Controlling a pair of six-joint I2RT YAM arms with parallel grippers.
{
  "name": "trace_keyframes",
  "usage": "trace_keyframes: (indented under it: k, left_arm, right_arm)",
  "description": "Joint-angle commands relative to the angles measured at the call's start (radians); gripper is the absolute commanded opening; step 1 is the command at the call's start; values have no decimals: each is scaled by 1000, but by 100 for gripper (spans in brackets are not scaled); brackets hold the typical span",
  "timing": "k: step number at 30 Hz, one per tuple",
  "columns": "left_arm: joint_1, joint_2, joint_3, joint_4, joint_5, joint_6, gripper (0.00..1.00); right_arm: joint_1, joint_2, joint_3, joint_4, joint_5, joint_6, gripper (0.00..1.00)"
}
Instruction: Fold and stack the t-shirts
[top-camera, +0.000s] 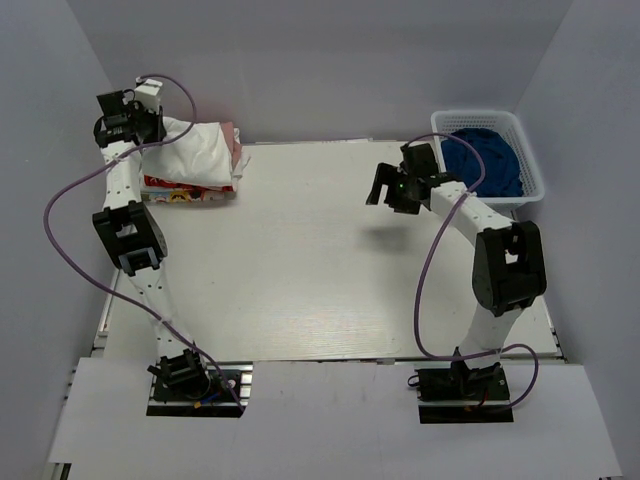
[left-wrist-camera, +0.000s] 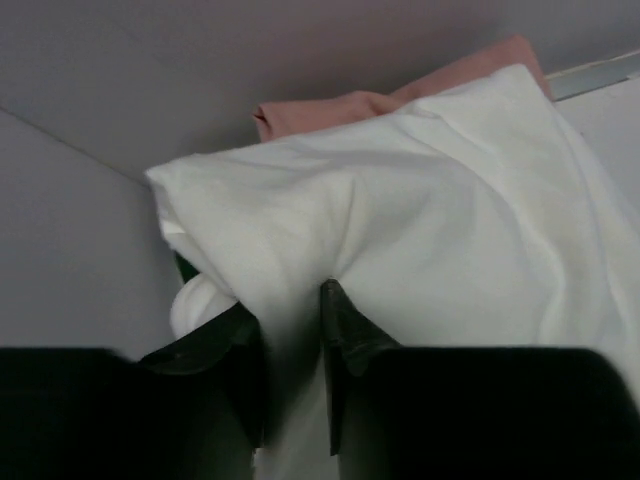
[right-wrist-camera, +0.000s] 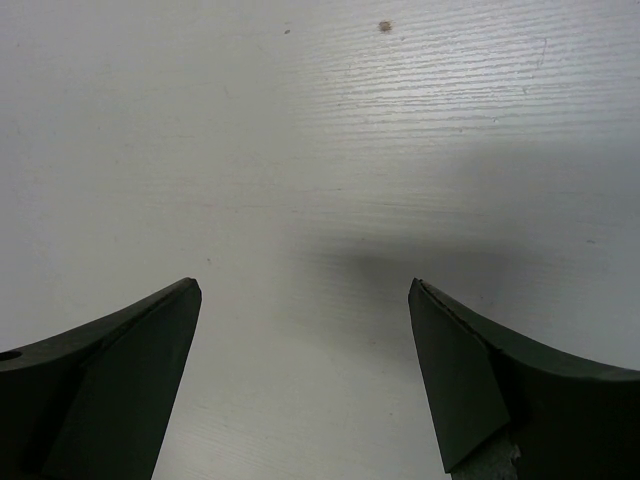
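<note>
At the table's far left corner lies a stack of t-shirts. A white t-shirt is bunched on top, a pale pink one peeks out behind it, and one with red-yellow print is at the bottom. My left gripper is at the pile's left end. In the left wrist view its narrow jaws pinch a fold of the white t-shirt, with the pink one behind. My right gripper hovers over bare table right of centre, and its jaws are wide open with nothing between them.
A white basket holding dark blue cloth stands at the far right corner, just behind the right arm. Grey walls close off the back and both sides. The stack lies close to the left wall.
</note>
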Motion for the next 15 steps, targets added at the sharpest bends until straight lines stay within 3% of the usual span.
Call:
trace_keyframes:
  k: [1, 3, 6, 10, 15]
  left_arm:
    - [6, -27, 27, 126, -90, 5, 38]
    - [6, -14, 27, 135, -144, -4, 75]
    - [6, -5, 18, 184, -255, -38, 100]
    - [6, -14, -1, 198, -299, -90, 100]
    - [-19, -43, -34, 178, -163, -148, 100]
  right_arm:
    - [5, 18, 45, -33, 10, -10, 90]
    - [7, 23, 51, -36, 12, -7, 90]
    - [11, 30, 60, -41, 10, -7, 90]
    - [13, 32, 65, -32, 6, -7, 90]
    - [19, 4, 32, -4, 6, -13, 90]
